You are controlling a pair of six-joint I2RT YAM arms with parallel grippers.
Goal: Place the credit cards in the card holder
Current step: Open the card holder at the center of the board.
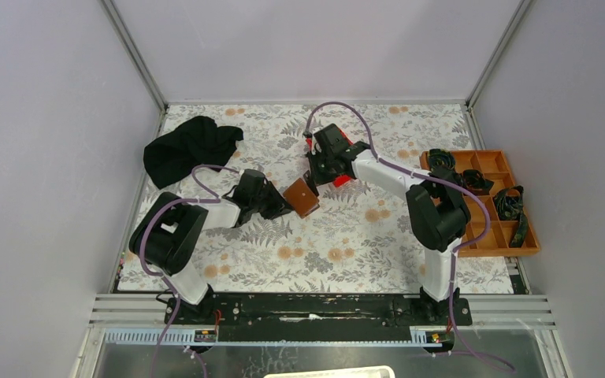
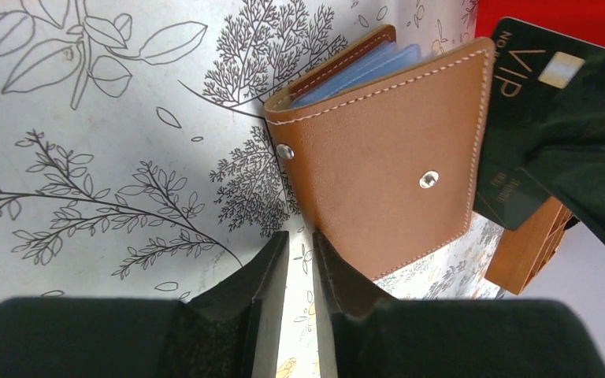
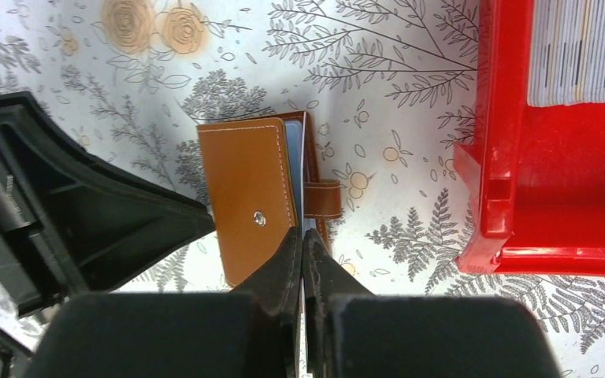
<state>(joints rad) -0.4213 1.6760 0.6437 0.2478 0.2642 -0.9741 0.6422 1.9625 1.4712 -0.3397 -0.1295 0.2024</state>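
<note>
Top external: set high, above and behind arm bases [image 1: 193, 293], tilted down; whole table [image 1: 323, 252] taken in from far, bases at bottom edge. Left wrist: mounted behind left fingers [image 2: 272, 272], seen bottom centre; aimed forward and down, very near card holder [image 2: 386, 173] at centre. Right wrist: mounted behind right fingers [image 3: 283, 268], aimed straight down, near; red bin [image 3: 504, 118] at right edge. Card holder and patterned table shared by all three views.

Lab cell: plain-walled booth [image 1: 55, 118], floral tabletop [image 1: 339, 252].

1 wallet [image 2: 378, 157], 1 VIP card [image 2: 537, 114], 1 bin [image 3: 504, 157]
</note>
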